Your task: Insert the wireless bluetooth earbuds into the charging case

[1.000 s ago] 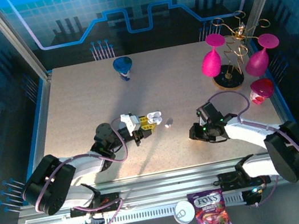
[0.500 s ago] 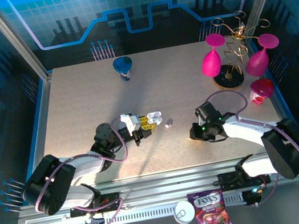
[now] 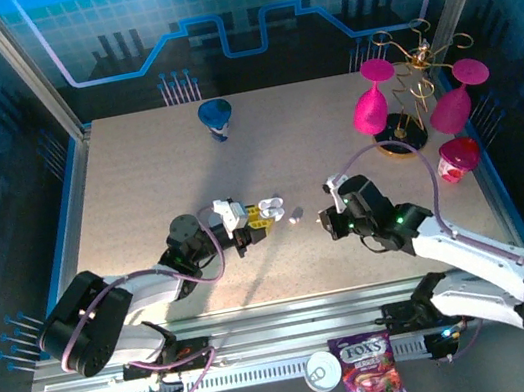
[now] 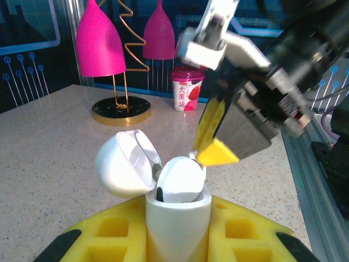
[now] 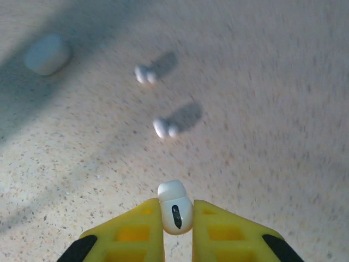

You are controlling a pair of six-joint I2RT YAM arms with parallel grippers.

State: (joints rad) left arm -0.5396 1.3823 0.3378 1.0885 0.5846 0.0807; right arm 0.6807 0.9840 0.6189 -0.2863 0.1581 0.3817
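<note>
Right gripper pinches a tiny, light, slick earbud between its jaws, seemingly by the head; left gripper clamps the case.

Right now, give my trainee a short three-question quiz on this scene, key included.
1. True or false: the charging case in the left tool has its lid shut.
2. What is the right tool gripping?
3. In the right wrist view, how many loose earbuds lie on the table?
Key: 1 false, the lid is open. 2 One earbud. 3 Two.
</note>
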